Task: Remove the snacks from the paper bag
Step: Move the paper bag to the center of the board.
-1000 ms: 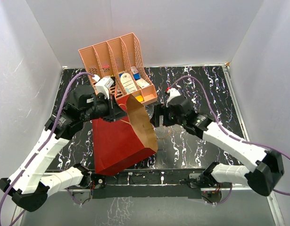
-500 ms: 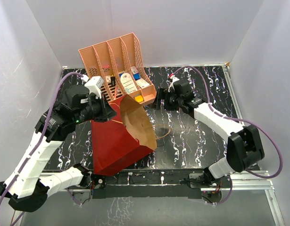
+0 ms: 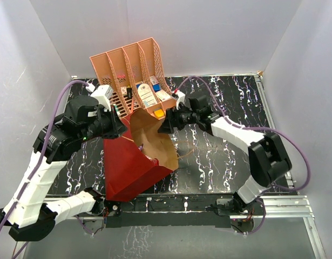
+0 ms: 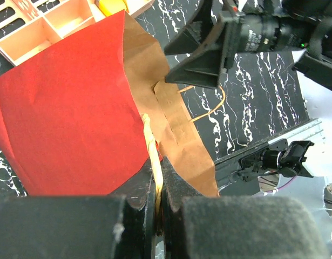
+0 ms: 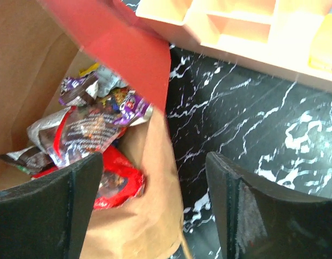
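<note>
Seemingly none of the snacks was out of the bag at this moment.

From the top external camera, the paper bag (image 3: 130,162) lay tipped on the black marbled table (image 3: 230,156). It was red outside, and its brown mouth was turned toward the right arm, with the salmon-pink organizer (image 3: 128,65) just behind the bag. The left gripper (image 3: 121,127) sat at the bag's upper rim, and the right gripper (image 3: 167,123) hovered at the far edge of the mouth, near the organizer's front. No packet showed on the bare table, though the arms and the bag hid part of it, so I would not swear to that.

From the left wrist camera, the left claw was closed tight on the bag's tan cord handle (image 4: 150,141), with the red rim drawn up beside it. That grip appeared to be holding the mouth open.

From the right wrist camera, the snacks (image 5: 90,121) were heaped deep inside the bag, among them a shiny red packet (image 5: 120,186), purple packs (image 5: 79,86) and a silvery wrapper (image 5: 60,132). The right claw's jaws stood wide apart and empty. One finger (image 5: 74,210) was over the bag's brown interior and the other was over the table outside, with the bag's side wall between them.

By my judgement the bag was opened and held, the reach into it was at its start, and every packet seen was yet to be lifted out.
</note>
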`<state>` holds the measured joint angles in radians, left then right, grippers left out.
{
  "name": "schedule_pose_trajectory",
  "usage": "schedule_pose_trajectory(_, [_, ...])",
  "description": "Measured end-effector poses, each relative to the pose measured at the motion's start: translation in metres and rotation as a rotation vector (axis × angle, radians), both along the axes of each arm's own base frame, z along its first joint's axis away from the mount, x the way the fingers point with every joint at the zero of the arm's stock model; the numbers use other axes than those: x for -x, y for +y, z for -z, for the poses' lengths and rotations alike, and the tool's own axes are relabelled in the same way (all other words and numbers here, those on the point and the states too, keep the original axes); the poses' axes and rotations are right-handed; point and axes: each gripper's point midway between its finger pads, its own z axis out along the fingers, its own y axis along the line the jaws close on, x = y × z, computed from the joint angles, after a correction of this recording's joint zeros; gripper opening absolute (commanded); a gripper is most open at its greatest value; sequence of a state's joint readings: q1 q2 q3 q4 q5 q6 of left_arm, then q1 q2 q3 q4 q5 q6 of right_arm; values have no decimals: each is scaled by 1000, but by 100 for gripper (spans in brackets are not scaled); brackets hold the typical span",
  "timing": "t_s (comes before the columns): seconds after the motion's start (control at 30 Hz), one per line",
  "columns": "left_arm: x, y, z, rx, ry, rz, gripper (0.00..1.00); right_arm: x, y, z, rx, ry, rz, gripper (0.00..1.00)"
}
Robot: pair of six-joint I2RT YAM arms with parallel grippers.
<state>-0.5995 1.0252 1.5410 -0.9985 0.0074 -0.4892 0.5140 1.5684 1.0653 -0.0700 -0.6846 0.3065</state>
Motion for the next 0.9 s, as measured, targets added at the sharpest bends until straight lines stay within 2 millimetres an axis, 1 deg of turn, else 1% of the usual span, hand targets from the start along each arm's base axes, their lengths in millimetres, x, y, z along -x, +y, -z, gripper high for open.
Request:
schedule_pose_trajectory(0.17, [0, -1, 2, -4, 10, 3, 0, -21, 19, 12, 9, -9, -54, 54])
schedule_pose_trajectory(0.27, [-1, -2, -1, 1, 4, 9, 0, -24, 24, 17, 2, 9, -67, 35])
schedule_pose_trajectory(0.3, [-1, -3, -3, 4, 2, 10, 0, -24, 25, 19, -2, 20, -65, 33])
schedule_pose_trajectory(0.33, [-2, -3, -4, 6, -1, 11, 0, -25, 25, 19, -7, 26, -61, 28])
schedule_pose_trajectory(0.4, [-2, -5, -5, 12, -2, 15, 0, -27, 26, 17, -17, 34, -42, 14])
schedule_pose_trajectory(0.43, [-3, -7, -5, 15, 0, 18, 0, -29, 26, 17, -19, 31, -31, 9])
schedule_pose_trajectory(0.53, [-9, -14, -5, 26, 5, 30, 0, -34, 22, 22, -13, 46, 46, 7])
schedule_pose_trajectory(0.6, [-15, -20, -3, 30, 12, 34, 0, -35, 12, 29, 1, 65, 117, 7])
schedule_pose_trajectory(0.7, [-27, -32, -1, 37, 22, 43, 0, -32, -13, 33, 21, 84, 247, 7])
schedule_pose_trajectory(0.8, [-40, -44, 0, 40, 34, 62, 0, -31, -39, 23, 24, 57, 381, 7])
schedule_pose_trajectory(0.9, [-58, -59, -4, 40, 22, 84, 0, -29, -66, 5, 3, 3, 511, 7])
